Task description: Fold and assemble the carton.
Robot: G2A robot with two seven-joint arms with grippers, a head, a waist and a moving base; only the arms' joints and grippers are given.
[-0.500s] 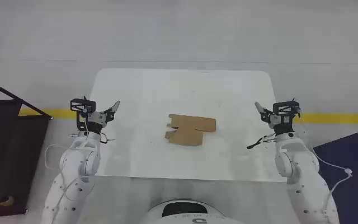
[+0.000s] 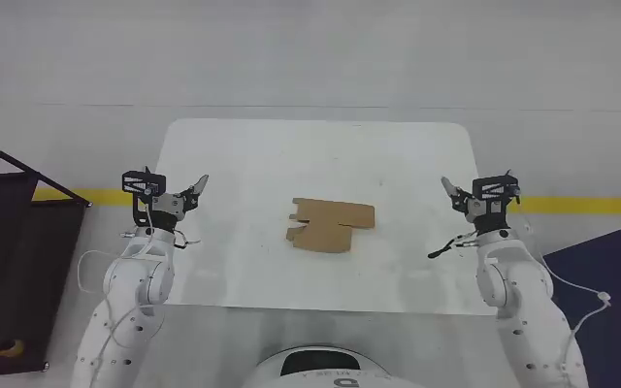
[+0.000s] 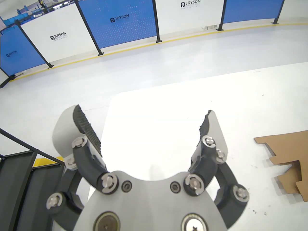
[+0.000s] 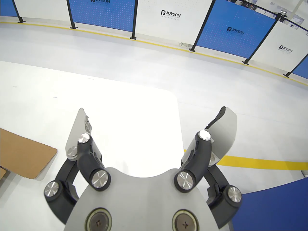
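Note:
A flat brown cardboard carton (image 2: 330, 224) lies unfolded near the middle of the white table (image 2: 243, 155). Its edge also shows in the left wrist view as the carton (image 3: 287, 159) and in the right wrist view as the carton (image 4: 21, 157). My left gripper (image 2: 178, 194) hangs open over the table's left edge, well clear of the carton, with nothing between its fingers (image 3: 87, 131). My right gripper (image 2: 466, 194) hangs open at the table's right edge, equally far from the carton, and holds nothing between its fingers (image 4: 79, 128).
A black stand (image 2: 34, 252) sits on the floor left of the table. A yellow floor line (image 2: 572, 205) runs behind both sides. Blue and white fence panels (image 3: 115, 17) stand far off.

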